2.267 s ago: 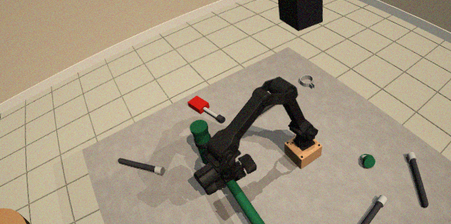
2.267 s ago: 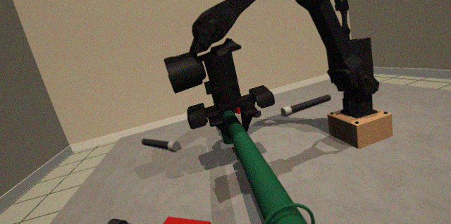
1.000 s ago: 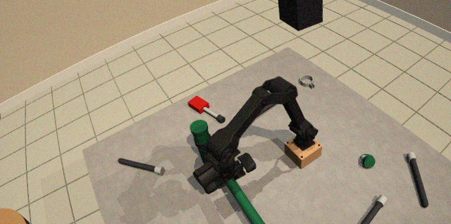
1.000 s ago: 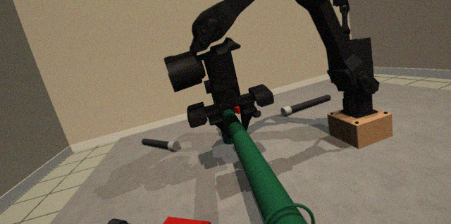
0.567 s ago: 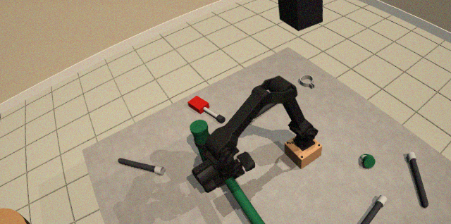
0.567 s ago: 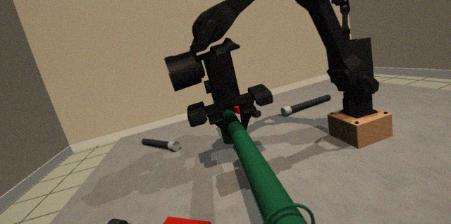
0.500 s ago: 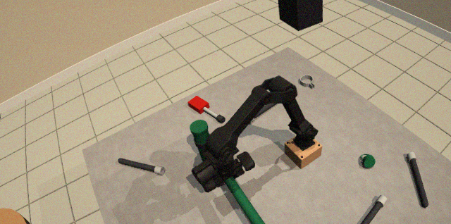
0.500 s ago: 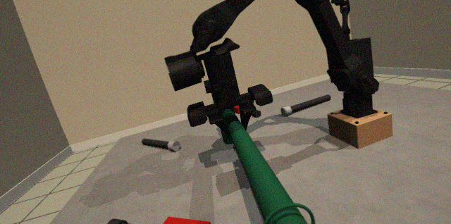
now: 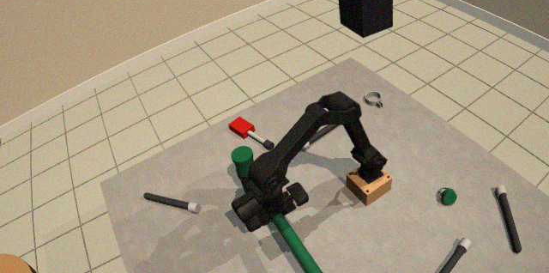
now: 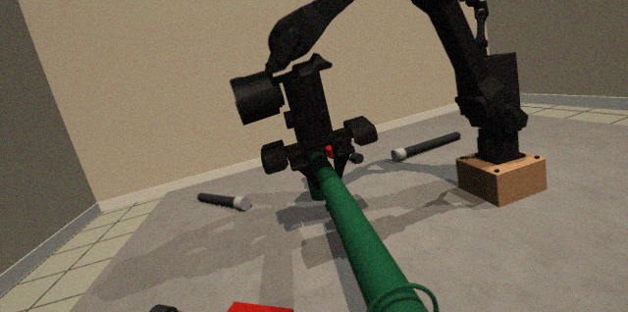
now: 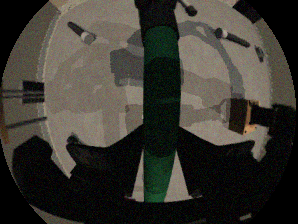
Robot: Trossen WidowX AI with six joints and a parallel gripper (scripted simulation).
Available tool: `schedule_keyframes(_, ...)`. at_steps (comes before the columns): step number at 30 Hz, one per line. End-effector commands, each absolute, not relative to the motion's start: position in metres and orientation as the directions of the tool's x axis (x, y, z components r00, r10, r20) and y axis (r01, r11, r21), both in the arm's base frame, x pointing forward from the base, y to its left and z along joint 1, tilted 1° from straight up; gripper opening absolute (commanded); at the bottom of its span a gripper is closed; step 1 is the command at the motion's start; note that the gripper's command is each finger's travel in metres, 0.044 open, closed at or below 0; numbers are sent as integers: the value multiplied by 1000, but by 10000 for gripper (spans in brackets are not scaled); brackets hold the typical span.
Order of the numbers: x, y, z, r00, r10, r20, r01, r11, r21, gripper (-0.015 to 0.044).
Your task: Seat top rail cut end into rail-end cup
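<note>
The green top rail (image 9: pixel 298 245) (image 10: pixel 358 234) (image 11: pixel 162 45) slopes through the top and exterior views. My gripper (image 9: pixel 278 212) (image 10: pixel 321 161) (image 11: pixel 158 127) is shut on the rail near its post end. The big post's green cap (image 9: pixel 242 154) stands just behind my wrist; lower down, part of the post (image 10: pixel 316 191) shows beneath the gripper. In the wrist view a dark piece (image 11: pixel 157 25) meets the rail's far end; it may be the end cup. How deep the rail sits in it cannot be told. The band is hidden. A green loop (image 10: pixel 434 296) surrounds the rail.
A red block (image 9: pixel 241 127) with a handle lies behind the post. Dark rods with white ends (image 9: pixel 167 201) (image 9: pixel 509 221) lie around the mat. A small green cap (image 9: pixel 449 196) and a silver clamp lie to the right. My arm stands on a wooden base (image 9: pixel 369 193) (image 10: pixel 522 180).
</note>
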State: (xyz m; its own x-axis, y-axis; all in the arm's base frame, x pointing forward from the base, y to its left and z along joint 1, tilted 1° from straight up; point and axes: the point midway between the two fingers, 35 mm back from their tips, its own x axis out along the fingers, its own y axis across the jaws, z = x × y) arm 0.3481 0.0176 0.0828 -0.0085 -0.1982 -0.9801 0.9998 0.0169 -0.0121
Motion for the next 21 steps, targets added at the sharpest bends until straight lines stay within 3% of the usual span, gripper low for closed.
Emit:
schedule_keyframes(1, 348, 10, 85, -4, -210, -978, 1000, 15, -8, 0)
schedule_keyframes(21, 349, -3, 86, -4, -211, -978, 1000, 15, -8, 0)
